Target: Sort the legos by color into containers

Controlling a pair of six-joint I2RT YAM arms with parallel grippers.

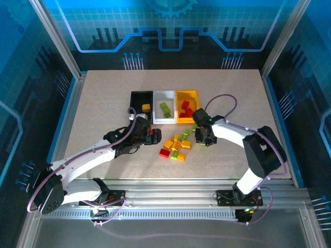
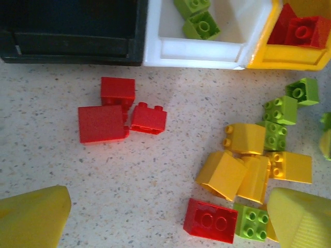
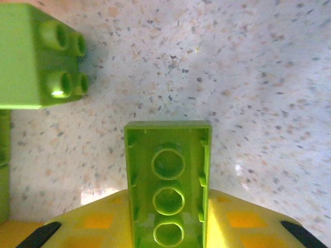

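while the right gripper pinches a lime green brick, long axis running out past its fingers, the white bin of greens lies just beyond, to its left; the left gripper hangs wide open above red bricks.

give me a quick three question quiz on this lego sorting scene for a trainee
1. True or false: the white bin holds red bricks.
2. Which colour is the brick gripped by the right gripper? A red, B lime green, C orange-yellow.
3. One word: the jaws of the left gripper stand ____.
Key: 1 false, it holds green bricks; 2 B; 3 open.
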